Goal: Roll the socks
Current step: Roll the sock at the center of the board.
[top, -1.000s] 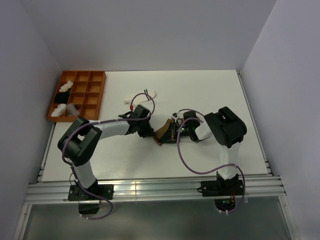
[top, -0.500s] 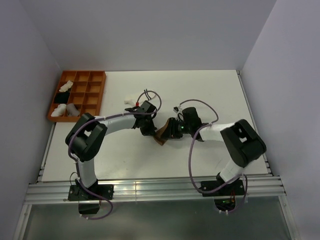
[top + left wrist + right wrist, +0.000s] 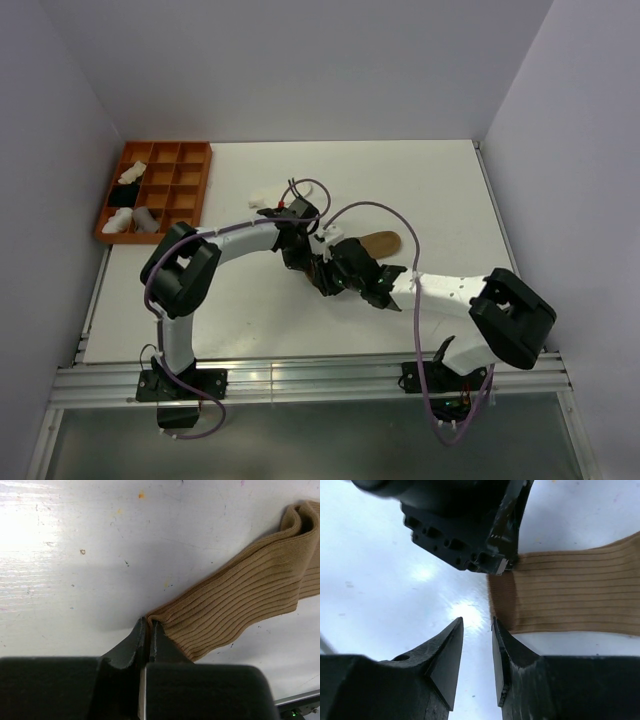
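Spreading under everything is the white table (image 3: 450, 190) — glossy, scuffed, flecked with small marks. Its far-left corner carries an orange tray (image 3: 186, 180) divided into square compartments. Near the middle the tan-brown sock (image 3: 240, 605) lies flat, soft and finely ribbed, its far end folded over. The left gripper (image 3: 148, 630) pinches its near corner, dark wedge fingers closed together. The right gripper (image 3: 477, 627) hangs just beside that end, jaws narrowly parted, holding nothing. A second ago the sock sat bunched between the grippers — now it is drawn out long.
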You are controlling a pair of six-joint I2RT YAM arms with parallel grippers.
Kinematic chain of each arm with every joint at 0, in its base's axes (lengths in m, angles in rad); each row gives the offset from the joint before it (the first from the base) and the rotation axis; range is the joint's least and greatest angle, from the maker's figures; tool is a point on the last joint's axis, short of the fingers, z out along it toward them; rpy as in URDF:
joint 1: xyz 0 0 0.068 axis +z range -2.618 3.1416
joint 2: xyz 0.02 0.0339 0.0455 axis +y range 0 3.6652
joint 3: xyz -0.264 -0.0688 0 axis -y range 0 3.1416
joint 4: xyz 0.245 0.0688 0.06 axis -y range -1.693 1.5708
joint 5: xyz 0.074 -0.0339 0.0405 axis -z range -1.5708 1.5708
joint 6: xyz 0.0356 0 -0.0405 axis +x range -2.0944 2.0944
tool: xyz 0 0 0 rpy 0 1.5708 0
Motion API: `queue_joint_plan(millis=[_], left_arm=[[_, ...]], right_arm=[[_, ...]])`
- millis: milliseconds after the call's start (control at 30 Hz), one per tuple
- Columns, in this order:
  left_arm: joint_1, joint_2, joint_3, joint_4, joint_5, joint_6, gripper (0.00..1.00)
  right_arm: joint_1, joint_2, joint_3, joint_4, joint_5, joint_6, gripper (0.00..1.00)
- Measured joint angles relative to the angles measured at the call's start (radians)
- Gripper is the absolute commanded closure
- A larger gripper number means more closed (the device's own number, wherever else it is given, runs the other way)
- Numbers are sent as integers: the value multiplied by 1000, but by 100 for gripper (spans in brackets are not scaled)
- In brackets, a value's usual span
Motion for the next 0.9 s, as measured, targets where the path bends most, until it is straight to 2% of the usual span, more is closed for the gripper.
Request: queue_joint_plan(millis=[400, 900], left_arm=[[0, 6, 11, -11, 2, 15, 99], [0, 6, 11, -11, 3, 19, 100]], right_arm=[[168, 140, 65, -52, 302, -111, 59], [196, 201, 113, -87, 422, -130, 59]])
